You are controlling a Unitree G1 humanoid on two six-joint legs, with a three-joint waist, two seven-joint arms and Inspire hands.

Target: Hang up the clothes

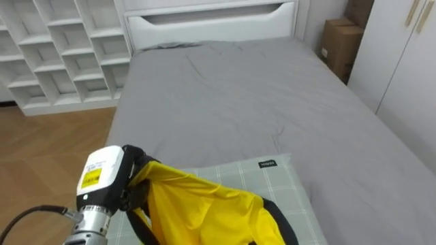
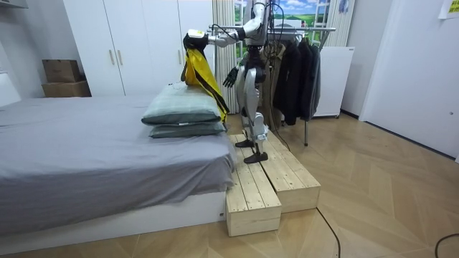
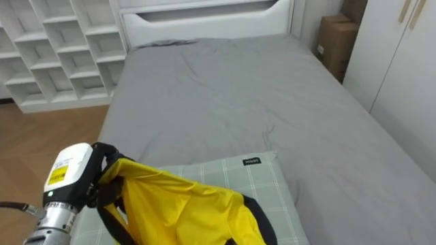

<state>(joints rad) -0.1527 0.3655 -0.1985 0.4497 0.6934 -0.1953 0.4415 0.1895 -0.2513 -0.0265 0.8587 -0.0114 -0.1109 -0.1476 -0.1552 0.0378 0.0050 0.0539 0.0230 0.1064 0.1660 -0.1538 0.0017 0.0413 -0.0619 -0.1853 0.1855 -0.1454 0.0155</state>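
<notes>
The robot stands on a low wooden platform (image 2: 272,183) at the end of a bed (image 1: 238,95) covered in a plain grey sheet, facing along it. Its left arm reaches out level over two stacked pillows (image 2: 183,109). The left hand (image 1: 134,158) has its dark fingers curled round the bunched top of a yellow garment (image 1: 204,211) with black trim. The garment hangs from that grip and drapes down onto the top pillow, which is pale green check. The right hand (image 2: 231,76) hangs low beside the robot's hip, fingers spread and holding nothing.

A small dark tag (image 1: 268,163) is sewn at the pillow's corner; its light lettering is too small to read. A cardboard box (image 1: 340,44) beside the bed carries a white label, also unreadable.

Behind the robot is a clothes rail (image 2: 315,30) with dark clothes (image 2: 290,68) hanging on it. Beyond the bed are a white headboard (image 1: 211,20), white cubby shelves (image 1: 61,54) and white wardrobe doors (image 1: 402,61).
</notes>
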